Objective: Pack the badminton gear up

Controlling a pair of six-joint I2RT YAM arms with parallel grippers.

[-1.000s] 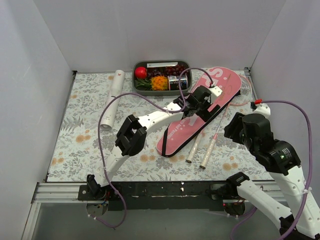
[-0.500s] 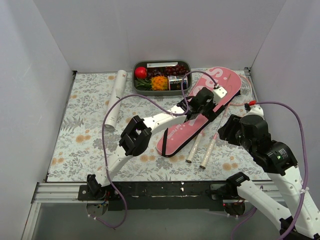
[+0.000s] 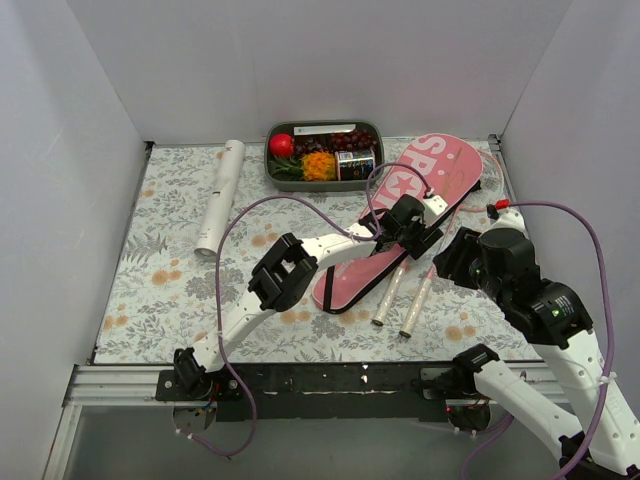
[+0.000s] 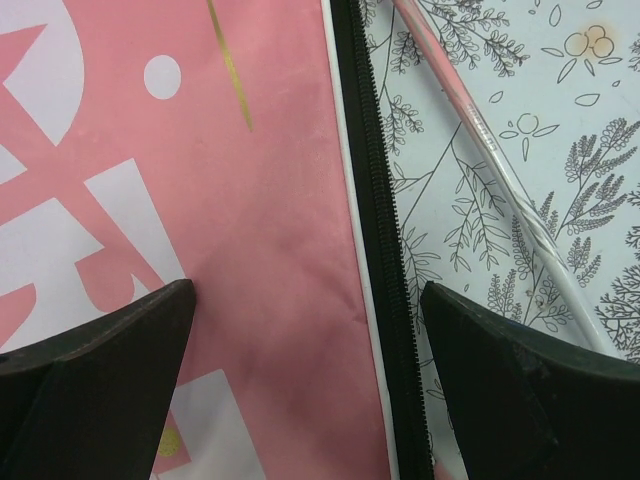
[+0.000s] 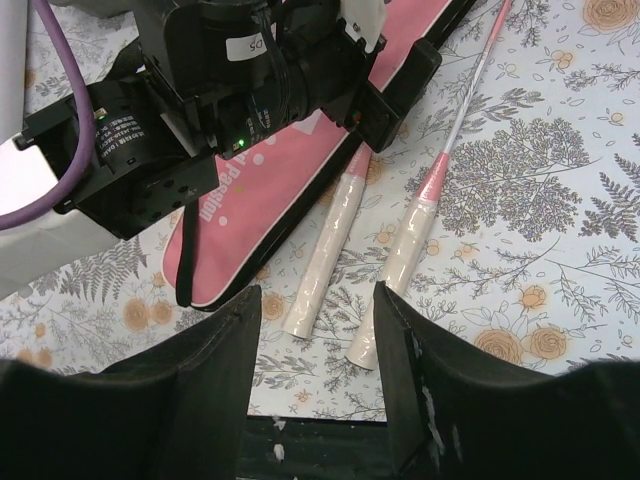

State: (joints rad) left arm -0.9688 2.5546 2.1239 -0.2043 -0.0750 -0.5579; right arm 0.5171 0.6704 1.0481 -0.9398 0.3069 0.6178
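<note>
Floral worktop (image 3: pixel 160 290) carries a long pink fabric racket bag (image 3: pixel 440 170) near its right edge.
The left gripper (image 4: pixel 308 300) gapes over its black zip (image 4: pixel 385 250); the right gripper (image 5: pixel 318 360) hangs parted, empty, above pale racket handles (image 5: pixel 325 250).

Pink bag (image 3: pixel 447 168): large white lettering beginning "SPO"; the remainder is covered by the left arm (image 3: pixel 330 245). Smaller white print runs along the bag's lower half, too blurred to read. White sticker (image 5: pixel 243 45) on the left arm's wrist housing: "05". White tube (image 3: pixel 220 197): small red mark, illegible
</note>
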